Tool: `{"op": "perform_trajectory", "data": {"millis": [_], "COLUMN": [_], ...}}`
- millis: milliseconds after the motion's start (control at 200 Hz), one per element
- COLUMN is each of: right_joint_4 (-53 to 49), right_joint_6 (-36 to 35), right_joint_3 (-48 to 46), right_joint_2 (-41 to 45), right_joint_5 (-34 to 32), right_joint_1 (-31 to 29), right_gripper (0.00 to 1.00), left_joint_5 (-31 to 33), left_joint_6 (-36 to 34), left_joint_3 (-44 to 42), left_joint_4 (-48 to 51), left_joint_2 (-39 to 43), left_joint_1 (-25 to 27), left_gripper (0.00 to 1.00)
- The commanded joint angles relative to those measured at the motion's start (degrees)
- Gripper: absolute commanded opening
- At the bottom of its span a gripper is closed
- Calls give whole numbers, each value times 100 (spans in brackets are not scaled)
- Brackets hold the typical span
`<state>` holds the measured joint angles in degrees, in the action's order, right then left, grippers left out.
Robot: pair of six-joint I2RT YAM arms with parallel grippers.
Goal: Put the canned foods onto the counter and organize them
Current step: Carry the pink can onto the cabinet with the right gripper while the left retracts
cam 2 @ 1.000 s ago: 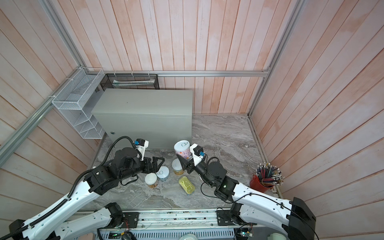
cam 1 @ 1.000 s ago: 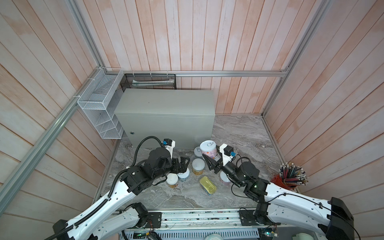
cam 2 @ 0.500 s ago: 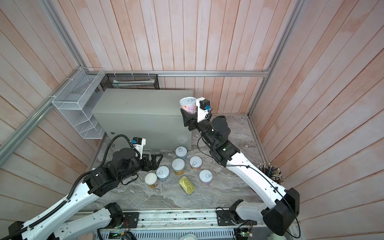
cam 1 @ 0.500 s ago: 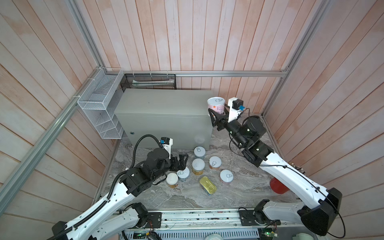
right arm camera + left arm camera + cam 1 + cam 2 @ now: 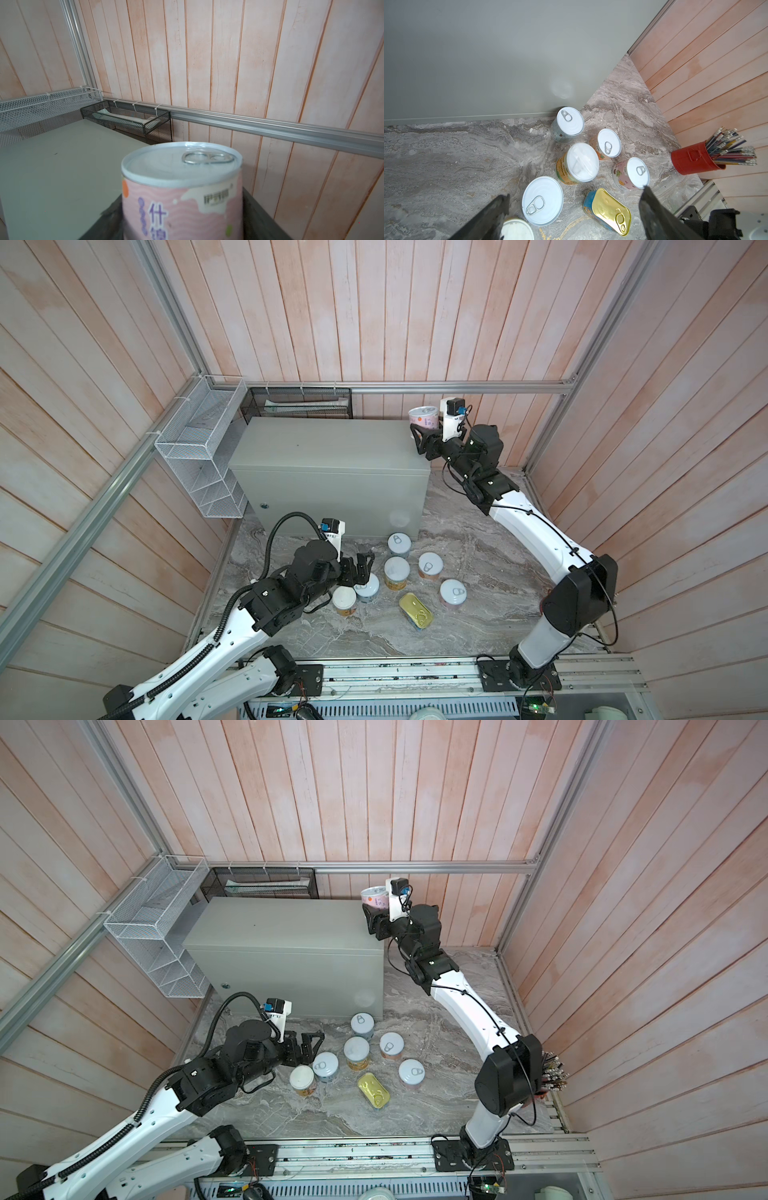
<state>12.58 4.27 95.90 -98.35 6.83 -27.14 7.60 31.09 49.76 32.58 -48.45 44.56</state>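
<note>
a: right claw (image 5: 422, 434) status?
b: clenched on a pink can (image 5: 182, 166), upright, pull-tab up. it's over the right rear corner of the grey box (image 5: 328, 448). the flat top spreads out to the claw's left. can't tell if the can's base touches the top.
a: left claw (image 5: 360, 571)?
b: released, fingers (image 5: 492, 212) spread wide, nothing between them. well above the marble floor (image 5: 478, 556), in front of the box. blue-label can (image 5: 543, 200) below the claw, white-lid can (image 5: 344, 600) just behind it, toward the wrist.
a: further out?
b: orange can (image 5: 577, 164) just past the claw. gold-top tin (image 5: 609, 209) lying flat to the claw's right. beyond the orange one: a grey can (image 5: 399, 543) against the box front, a peach can (image 5: 430, 566), a second pink can (image 5: 452, 592), all upright on the marble, close together. red cup of pencils (image 5: 691, 160) well off by the wood wall (image 5: 716, 83).
</note>
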Motion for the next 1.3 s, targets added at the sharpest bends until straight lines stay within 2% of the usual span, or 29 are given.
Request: {"op": "perform_trajectory", "data": {"millis": [0, 520, 625, 730, 780, 930, 1060, 1295], "right_joint_4": [265, -63, -151, -262, -305, -253, -197, -283], "right_joint_6": [-69, -312, -315, -322, -312, -299, -256, -176], "right_joint_3": [499, 1313, 1412, 1418, 1391, 1096, 755, -139], "right_joint_2": [-183, -1145, -1237, -1225, -1176, -793, -315, 799], "right_joint_5": [219, 387, 501, 616, 674, 716, 449, 325], "right_joint_1": [69, 208, 228, 234, 244, 243, 244, 254], "right_gripper": [65, 68, 75, 92, 98, 98, 98, 98], "left_joint_5": [97, 128, 137, 146, 156, 181, 216, 287], "left_joint_6": [-15, -38, -42, -59, -74, -108, -155, -273], "left_joint_3": [-54, 12, 3, 12, 12, -15, -54, -141], "left_joint_4": [46, 68, 30, -12, -41, -107, -186, -243], "left_joint_2": [102, -40, -81, -125, -154, -265, -332, -350], "left_joint_1": [-26, -24, -26, -26, -26, -27, -30, -26], "left_gripper": [100, 100, 100, 100, 100, 100, 100, 100]}}
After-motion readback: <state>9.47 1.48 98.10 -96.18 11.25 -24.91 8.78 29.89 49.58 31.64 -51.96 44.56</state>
